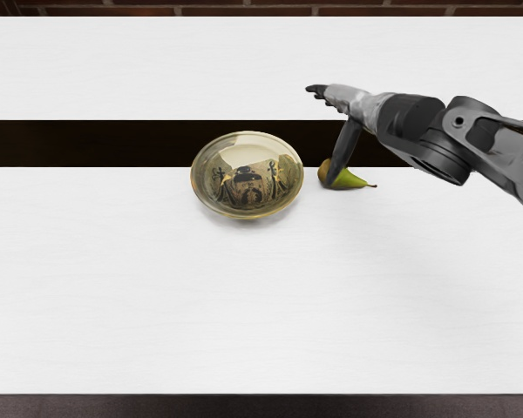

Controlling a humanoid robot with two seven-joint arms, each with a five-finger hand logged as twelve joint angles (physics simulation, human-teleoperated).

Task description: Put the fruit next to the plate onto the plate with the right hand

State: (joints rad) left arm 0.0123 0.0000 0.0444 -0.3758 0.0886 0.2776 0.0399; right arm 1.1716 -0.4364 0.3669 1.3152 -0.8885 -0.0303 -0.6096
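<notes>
My right robot hand point(349, 106) hangs, fingers apart, over the pear point(354, 181) just right of the plate point(197, 178), poised to grasp.

The worktop point(157, 296) lies bare in front of the plate point(247, 174) and to its left, so there is wide room to pass on those sides. The pear point(353, 180) lies just right of the plate, with only a narrow gap between them. The right hand point(353, 109) and its arm fill the space above and right of the pear, and one finger point(347, 148) reaches down over it. A dark band point(87, 144) runs across behind the plate.
</notes>
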